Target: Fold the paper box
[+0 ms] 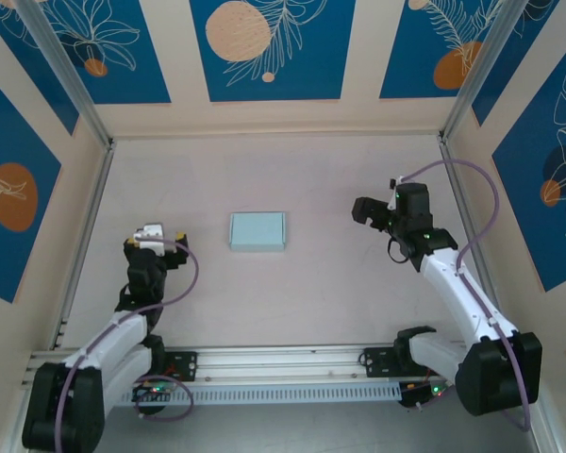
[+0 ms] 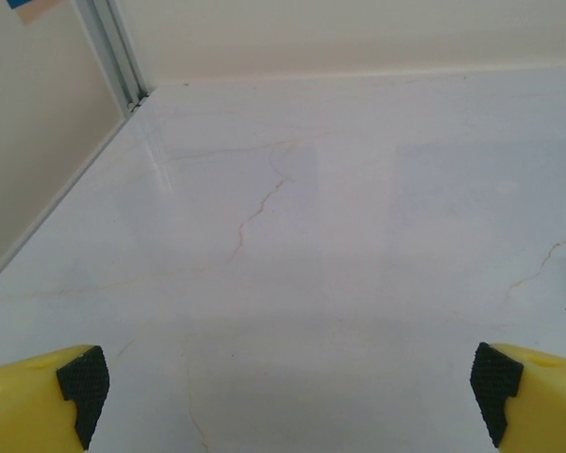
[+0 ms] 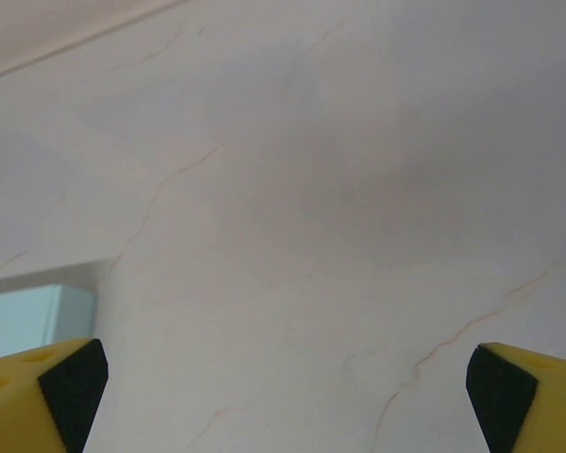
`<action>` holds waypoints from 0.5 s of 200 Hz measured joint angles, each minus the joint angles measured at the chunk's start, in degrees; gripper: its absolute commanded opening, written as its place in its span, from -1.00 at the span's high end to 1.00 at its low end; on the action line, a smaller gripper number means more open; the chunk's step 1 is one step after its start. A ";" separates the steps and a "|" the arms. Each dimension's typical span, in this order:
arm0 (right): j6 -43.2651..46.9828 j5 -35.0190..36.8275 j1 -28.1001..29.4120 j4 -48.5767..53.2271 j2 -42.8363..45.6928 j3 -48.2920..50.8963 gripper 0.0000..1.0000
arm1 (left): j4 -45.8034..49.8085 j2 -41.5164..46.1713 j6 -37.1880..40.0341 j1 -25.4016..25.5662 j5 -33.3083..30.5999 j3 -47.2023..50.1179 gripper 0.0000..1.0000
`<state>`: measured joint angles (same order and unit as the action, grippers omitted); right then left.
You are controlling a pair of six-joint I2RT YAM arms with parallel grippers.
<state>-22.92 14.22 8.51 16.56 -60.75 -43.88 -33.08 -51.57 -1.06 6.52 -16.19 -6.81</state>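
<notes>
Paper box: I am looking at the paper box [image 1: 258,230], a pale blue, flat, closed rectangle. It is lying near the middle of the table [image 1: 292,302], a little left of centre, with its long side running left to right.
Room around the box: I am seeing bare pale tabletop on all four sides. Nothing is touching the box, and both arms are standing well apart from it.
Edges: The back wall [image 1: 274,113] is sitting well beyond the box. A metal rail [image 1: 283,363] is running along the near edge between the arm bases. The side walls are closing in just outside each arm.
Left gripper: The left gripper [image 1: 153,229] is sitting left of the box and slightly nearer to me. Its jaws are spread wide, gripping nothing. In its wrist view I am seeing only bare table between the black pads [image 2: 83,382].
Right gripper: The right gripper [image 1: 366,211] is sitting right of the box, a little farther back, pointing leftward. Its jaws are also gaping wide and holding nothing. In its wrist view a pale blue corner of the box is peeking in at the left edge, above the left pad.
</notes>
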 measured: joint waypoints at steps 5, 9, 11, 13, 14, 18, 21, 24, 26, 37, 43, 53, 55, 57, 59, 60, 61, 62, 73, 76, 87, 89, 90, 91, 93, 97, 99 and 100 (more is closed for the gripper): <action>0.61 0.04 -0.79 -1.57 0.22 1.33 -0.98 | -1.86 -1.66 0.20 -0.37 0.68 0.20 -1.00; 1.29 0.02 -1.44 -3.34 0.31 2.67 -0.98 | -3.50 -3.26 0.31 -0.63 1.22 0.26 -1.00; 1.62 0.04 -1.73 -4.13 0.31 3.34 -0.98 | -4.28 -3.93 0.42 -0.72 1.51 0.28 -1.00; 1.99 0.07 -2.05 -5.14 0.31 4.11 -0.98 | -5.09 -4.85 0.48 -0.81 1.79 0.28 -1.00; 2.10 0.04 -2.14 -5.49 0.31 4.37 -0.98 | -5.38 -5.14 0.55 -0.83 1.90 0.28 -1.00; 2.73 0.11 -2.64 -7.28 0.31 5.81 -0.98 | -6.99 -6.64 0.66 -0.92 2.54 0.26 -1.00; 3.19 0.20 -2.95 -8.59 0.31 6.88 -0.98 | -8.17 -7.87 0.85 -1.01 2.89 0.22 -1.00; 3.58 0.22 -3.15 -9.75 0.28 7.91 -0.98 | -9.40 -9.16 0.94 -1.05 3.45 0.15 -1.00; 3.89 0.26 -3.32 -10.47 0.28 8.63 -0.98 | -9.99 -10.05 1.11 -1.09 3.72 0.04 -1.00; 5.46 0.37 -3.67 -14.47 0.17 12.13 -0.98 | -13.03 -14.16 1.51 -1.18 5.11 -0.63 -1.00; 6.25 0.42 -3.67 -16.31 0.07 13.62 -0.98 | -14.49 -16.65 1.64 -1.25 5.81 -1.36 -1.00; 7.65 0.39 -3.67 -19.82 -0.24 15.87 -0.98 | -15.76 -19.98 1.70 -1.31 6.97 -2.71 -1.00; 7.93 0.39 -3.67 -20.55 -0.24 16.28 -0.98 | -16.20 -20.59 1.75 -1.33 7.17 -2.95 -1.00; 8.15 0.37 -3.67 -21.24 -0.28 16.65 -0.98 | -16.55 -21.14 1.73 -1.33 7.37 -3.19 -1.00; 8.44 0.37 -3.67 -22.03 -0.33 17.07 -0.98 | -16.96 -21.86 1.75 -1.36 7.67 -3.43 -1.00; 8.52 0.37 -3.67 -22.27 -0.33 17.22 -0.98 | -17.14 -22.10 1.77 -1.36 7.72 -3.52 -1.00; 8.70 0.37 -3.67 -22.84 -0.33 17.49 -0.98 | -17.51 -22.51 1.84 -1.38 7.85 -3.63 -1.00; 8.76 0.37 -3.67 -23.15 -0.33 17.59 -0.98 | -17.70 -22.69 1.86 -1.38 7.91 -3.69 -1.00; 10.12 0.31 -3.67 -27.54 -0.33 19.74 -0.98 | -20.59 -26.01 2.14 -1.44 8.85 -4.48 -1.00; 10.40 0.20 -3.67 -28.70 -0.33 20.28 -0.98 | -21.40 -26.75 2.14 -1.44 9.03 -4.55 -1.00; 11.32 -0.07 -3.76 -32.63 -0.35 22.16 -0.98 | -23.26 -29.62 2.36 -1.55 9.94 -4.96 -1.00; 11.50 -0.11 -3.80 -33.35 -0.39 22.49 -0.98 | -23.56 -30.16 2.43 -1.57 10.10 -5.05 -1.00; 11.61 -0.15 -3.82 -33.83 -0.44 22.71 -0.98 | -23.74 -30.47 2.49 -1.60 10.23 -5.09 -1.00; 11.65 -0.17 -3.85 -34.03 -0.46 22.80 -0.98 | -23.82 -30.64 2.54 -1.60 10.27 -5.14 -1.00; 11.74 -0.28 -3.87 -34.75 -0.55 23.10 -0.98 | -24.09 -31.34 2.56 -1.64 10.51 -5.29 -1.00; 12.09 -0.46 -3.96 -36.00 -0.72 23.58 -0.98 | -24.72 -32.46 2.64 -1.66 10.88 -5.53 -1.00; 12.13 -0.57 -4.00 -36.59 -0.92 23.80 -0.98 | -24.92 -33.14 2.73 -1.68 11.10 -5.73 -1.00; 12.17 -0.59 -4.04 -36.96 -1.05 23.93 -0.98 | -24.96 -33.35 2.78 -1.70 11.17 -5.81 -1.00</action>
<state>-10.74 13.63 4.47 -20.40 -61.80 -19.94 -58.04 -84.93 1.72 4.82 -5.02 -12.62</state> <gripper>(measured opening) 0.990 0.999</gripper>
